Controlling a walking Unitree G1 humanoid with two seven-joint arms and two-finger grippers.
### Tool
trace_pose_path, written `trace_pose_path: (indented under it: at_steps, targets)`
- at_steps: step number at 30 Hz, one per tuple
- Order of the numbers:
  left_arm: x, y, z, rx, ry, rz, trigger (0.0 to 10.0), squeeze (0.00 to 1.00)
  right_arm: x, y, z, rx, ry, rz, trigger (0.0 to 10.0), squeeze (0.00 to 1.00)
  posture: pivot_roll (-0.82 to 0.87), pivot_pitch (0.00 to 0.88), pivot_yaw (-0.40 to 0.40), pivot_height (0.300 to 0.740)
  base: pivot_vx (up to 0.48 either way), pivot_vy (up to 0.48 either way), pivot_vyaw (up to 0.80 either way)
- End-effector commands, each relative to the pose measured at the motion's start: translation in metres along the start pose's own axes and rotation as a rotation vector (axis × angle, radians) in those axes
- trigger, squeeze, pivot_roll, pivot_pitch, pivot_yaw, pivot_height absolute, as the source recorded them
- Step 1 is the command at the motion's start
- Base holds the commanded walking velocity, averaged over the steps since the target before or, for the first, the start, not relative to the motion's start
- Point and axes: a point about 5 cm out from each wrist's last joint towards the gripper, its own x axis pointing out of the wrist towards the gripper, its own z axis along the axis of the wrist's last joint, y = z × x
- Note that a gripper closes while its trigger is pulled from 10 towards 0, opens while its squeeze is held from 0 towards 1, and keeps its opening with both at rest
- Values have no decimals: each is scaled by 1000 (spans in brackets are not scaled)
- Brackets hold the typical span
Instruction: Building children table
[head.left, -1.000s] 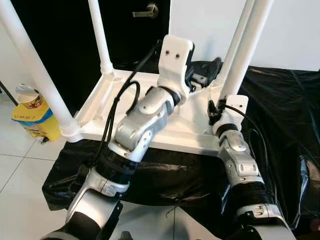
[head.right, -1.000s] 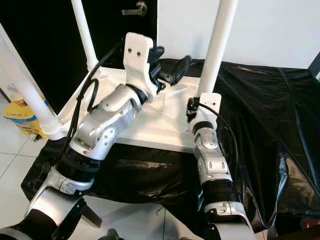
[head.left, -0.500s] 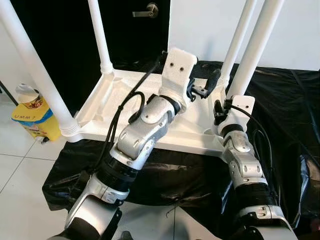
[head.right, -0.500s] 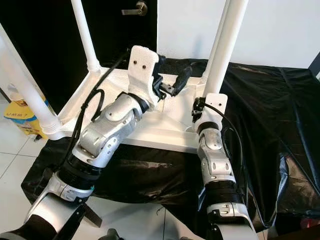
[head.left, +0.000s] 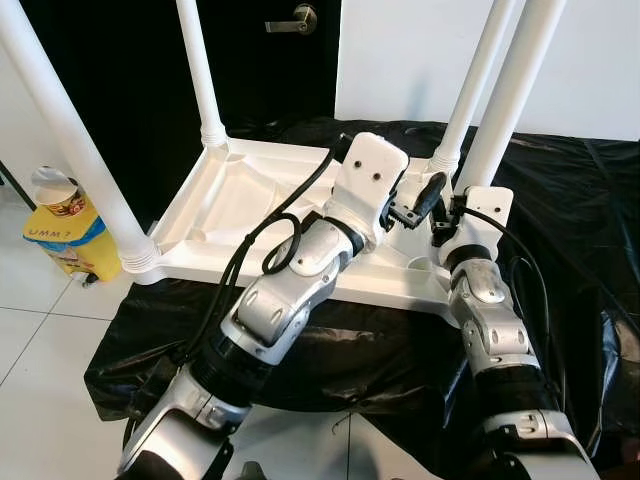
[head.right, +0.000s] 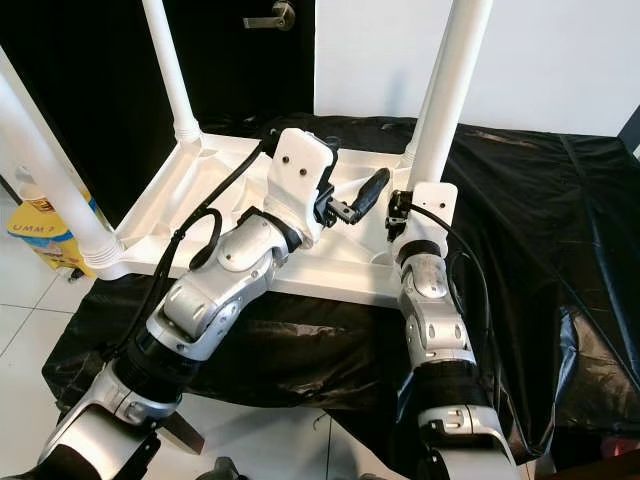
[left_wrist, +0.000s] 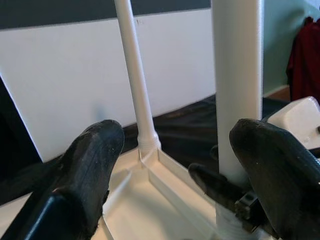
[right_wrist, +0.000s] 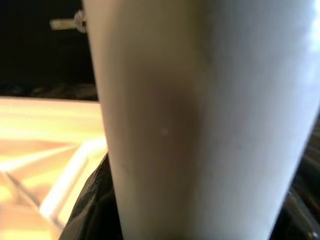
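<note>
My right gripper (head.right: 400, 212) clamps the near right table leg (head.right: 452, 80) just above its socket. My left gripper (left_wrist: 175, 165) is spread wide beside it. Keep the leg vertical while seating it. The upturned table top (head.left: 240, 195) rests on black sheeting (head.left: 560, 200) before a dark door (head.left: 270, 60).

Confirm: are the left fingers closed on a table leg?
No. In the left wrist view the left gripper has its fingers spread wide, and the far leg shows between them.
</note>
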Motion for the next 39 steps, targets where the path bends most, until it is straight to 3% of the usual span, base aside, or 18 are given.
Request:
trace_pose_path:
  at_steps: [1,8,13,19,24,31,39]
  targets:
    - [-2,-12,0,25,-1,-178,10000,0,-5,1,3,-4,-30,10,10000,0,11,0,-45,740,0,0,0]
    - [-7,-14,-7,21,23,-195,10000,0,-14,5,-3,-5,-17,31,10000,0,7,0,-42,740,0,0,0]
    - [-9,-14,-10,16,35,-200,10000,0,-12,-3,0,-16,-29,5,10000,0,-1,8,-37,740,0,0,0]
    - [-11,-17,-12,7,48,-216,10000,0,-6,-28,9,-60,-68,-66,10000,0,-13,19,-30,740,0,0,0]
    - [-12,-18,-14,4,54,-223,10000,0,-7,-33,10,-70,-67,-78,10000,0,-16,23,-30,740,0,0,0]
    - [-18,-22,-22,6,93,-257,10000,0,-26,-31,-5,-78,-11,-69,10000,0,-25,30,-26,740,0,0,0]
    - [-25,-23,-36,24,151,-281,10000,0,-38,-33,-17,-75,22,-68,10000,0,-32,31,-17,740,0,0,0]
